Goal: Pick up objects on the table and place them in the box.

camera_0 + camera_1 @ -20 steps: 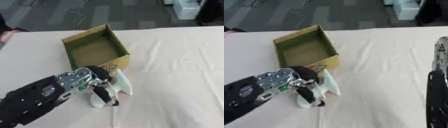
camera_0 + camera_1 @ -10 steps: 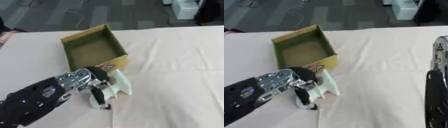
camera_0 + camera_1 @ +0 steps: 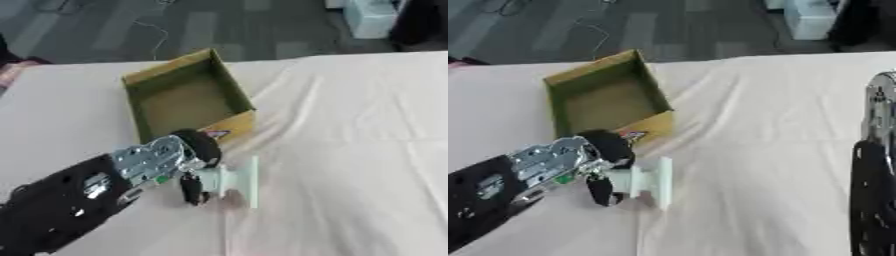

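Observation:
A pale mint-white object (image 3: pixel 234 180) with a flat end plate sits just in front of the box's near right corner, in the grasp of my left hand (image 3: pixel 179 160), whose dark fingers curl round its left end. The open cardboard box (image 3: pixel 186 100) stands on the table behind it, its inside bare. My left arm comes in from the lower left. In the right eye view, a part of my right arm (image 3: pixel 875 190) fills the right edge; its hand does not show.
A white cloth (image 3: pixel 350 130) covers the table, with folds running from the box toward the upper right. Dark floor and a pale blue bin (image 3: pixel 372 17) lie beyond the far edge.
The whole picture has shifted, so the head has moved. My left hand has now closed on the pale object, which now lies more level with its flat plate on the right.

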Motion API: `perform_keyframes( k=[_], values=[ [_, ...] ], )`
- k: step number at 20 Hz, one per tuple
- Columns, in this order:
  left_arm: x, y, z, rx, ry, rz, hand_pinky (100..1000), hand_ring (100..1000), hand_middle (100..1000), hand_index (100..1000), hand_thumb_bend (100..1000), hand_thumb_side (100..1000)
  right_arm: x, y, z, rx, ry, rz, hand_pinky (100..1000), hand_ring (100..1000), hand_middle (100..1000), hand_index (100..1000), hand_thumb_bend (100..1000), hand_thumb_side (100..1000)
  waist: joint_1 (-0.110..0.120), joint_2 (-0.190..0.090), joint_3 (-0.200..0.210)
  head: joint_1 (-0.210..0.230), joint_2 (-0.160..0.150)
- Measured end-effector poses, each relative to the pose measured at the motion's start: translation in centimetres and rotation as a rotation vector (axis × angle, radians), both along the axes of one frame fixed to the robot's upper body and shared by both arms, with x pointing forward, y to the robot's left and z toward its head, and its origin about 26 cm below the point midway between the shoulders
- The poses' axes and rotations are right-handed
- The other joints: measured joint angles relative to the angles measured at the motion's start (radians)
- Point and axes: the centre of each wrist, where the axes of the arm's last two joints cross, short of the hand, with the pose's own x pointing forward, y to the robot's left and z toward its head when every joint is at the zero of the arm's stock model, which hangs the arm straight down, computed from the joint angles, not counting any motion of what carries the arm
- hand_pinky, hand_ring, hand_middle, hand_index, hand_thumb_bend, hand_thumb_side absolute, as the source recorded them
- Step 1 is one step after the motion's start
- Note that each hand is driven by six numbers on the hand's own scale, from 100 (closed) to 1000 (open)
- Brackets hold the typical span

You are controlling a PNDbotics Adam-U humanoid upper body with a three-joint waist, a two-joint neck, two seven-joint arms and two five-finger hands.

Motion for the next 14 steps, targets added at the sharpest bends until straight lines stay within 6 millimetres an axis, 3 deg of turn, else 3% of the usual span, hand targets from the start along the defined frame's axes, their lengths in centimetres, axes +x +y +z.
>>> perform_keyframes(
  k=[5,9,14],
  values=[
    [-1.6,0.1,3.6,-0.093,-0.088,-0.016,100,100,100,183,100,276,0.0,0.0,0.0,0.002,0.000,-0.001,681,578,580,713,100,918,0.000,0.000,0.006,0.000,0.000],
    [-2.9,1.0,7.7,-0.206,-0.218,-0.026,100,100,100,175,100,287,0.0,0.0,0.0,0.000,0.000,-0.005,681,578,580,712,100,918,0.000,-0.001,0.013,0.000,0.000],
    [-3.0,2.4,10.1,-0.279,-0.326,0.033,100,100,100,171,100,293,0.0,-0.2,0.0,0.000,0.000,-0.012,681,578,580,712,100,917,-0.001,-0.001,0.018,0.000,0.000]
  ],
)
